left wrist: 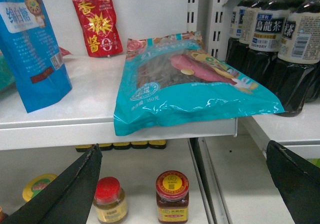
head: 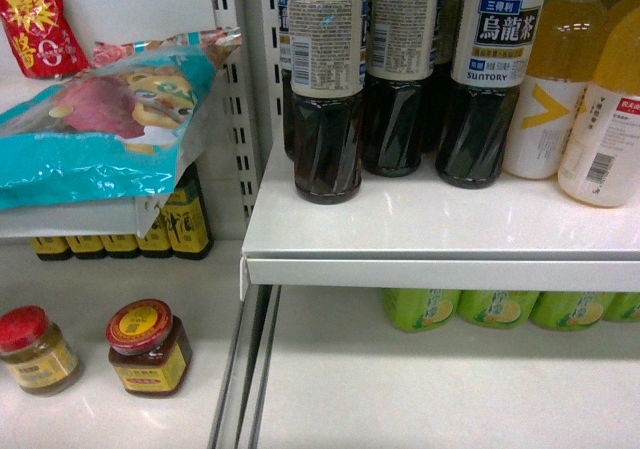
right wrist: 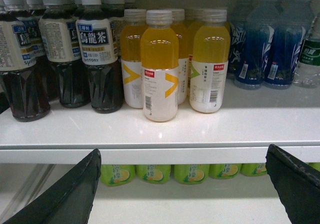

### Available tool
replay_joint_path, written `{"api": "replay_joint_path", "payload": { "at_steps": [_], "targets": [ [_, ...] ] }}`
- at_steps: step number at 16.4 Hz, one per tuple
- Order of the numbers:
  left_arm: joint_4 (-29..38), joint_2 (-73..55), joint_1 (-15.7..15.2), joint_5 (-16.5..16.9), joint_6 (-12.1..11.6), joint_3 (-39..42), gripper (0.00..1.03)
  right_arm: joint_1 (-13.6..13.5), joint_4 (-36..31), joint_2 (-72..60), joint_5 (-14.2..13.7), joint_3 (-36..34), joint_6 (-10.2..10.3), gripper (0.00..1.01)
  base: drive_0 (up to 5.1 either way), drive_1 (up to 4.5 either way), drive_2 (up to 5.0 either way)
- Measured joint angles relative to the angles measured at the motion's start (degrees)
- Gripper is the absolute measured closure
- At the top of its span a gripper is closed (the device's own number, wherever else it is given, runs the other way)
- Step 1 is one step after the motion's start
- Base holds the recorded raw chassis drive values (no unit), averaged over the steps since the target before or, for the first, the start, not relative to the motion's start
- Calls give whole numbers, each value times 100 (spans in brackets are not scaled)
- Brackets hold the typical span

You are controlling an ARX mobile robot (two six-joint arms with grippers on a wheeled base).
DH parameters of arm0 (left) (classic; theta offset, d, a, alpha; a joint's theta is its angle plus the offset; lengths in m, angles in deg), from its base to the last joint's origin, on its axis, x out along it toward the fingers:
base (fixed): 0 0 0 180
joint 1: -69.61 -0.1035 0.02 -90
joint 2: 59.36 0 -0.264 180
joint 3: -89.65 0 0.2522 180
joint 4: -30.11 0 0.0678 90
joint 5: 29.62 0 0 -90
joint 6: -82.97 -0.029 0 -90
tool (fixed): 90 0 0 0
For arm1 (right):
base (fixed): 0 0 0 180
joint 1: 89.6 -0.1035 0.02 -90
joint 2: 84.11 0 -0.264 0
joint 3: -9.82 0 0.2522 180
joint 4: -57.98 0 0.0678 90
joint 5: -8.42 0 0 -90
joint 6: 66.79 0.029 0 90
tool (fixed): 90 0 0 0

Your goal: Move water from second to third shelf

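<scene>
The water (right wrist: 311, 54), a clear bottle with a green label, shows only partly at the far right edge of the right wrist view. It stands on the upper white shelf (right wrist: 160, 134) beside blue bottles (right wrist: 265, 49). My right gripper (right wrist: 183, 151) is open with nothing between its fingers. It hangs in front of that shelf's front edge, well left of the water. My left gripper (left wrist: 183, 154) is open and empty too, in front of the neighbouring bay below a teal snack bag (left wrist: 190, 89). Neither gripper shows in the head view.
Dark oolong tea bottles (head: 400, 69) and yellow drink bottles (right wrist: 160, 64) fill the upper shelf. Green bottles (right wrist: 190, 173) line the back of the lower shelf (head: 440, 389). Two small jars (head: 148, 347) stand on the left bay's lower shelf, beyond a slotted upright (head: 245, 99).
</scene>
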Motion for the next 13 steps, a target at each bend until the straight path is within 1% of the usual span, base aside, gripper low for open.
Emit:
{"api": "replay_joint_path", "payload": {
  "at_steps": [13],
  "targets": [
    [0,0,0,0,-2,0,5,0,0,0,0,0,0,3,0,0,0]
  ]
}}
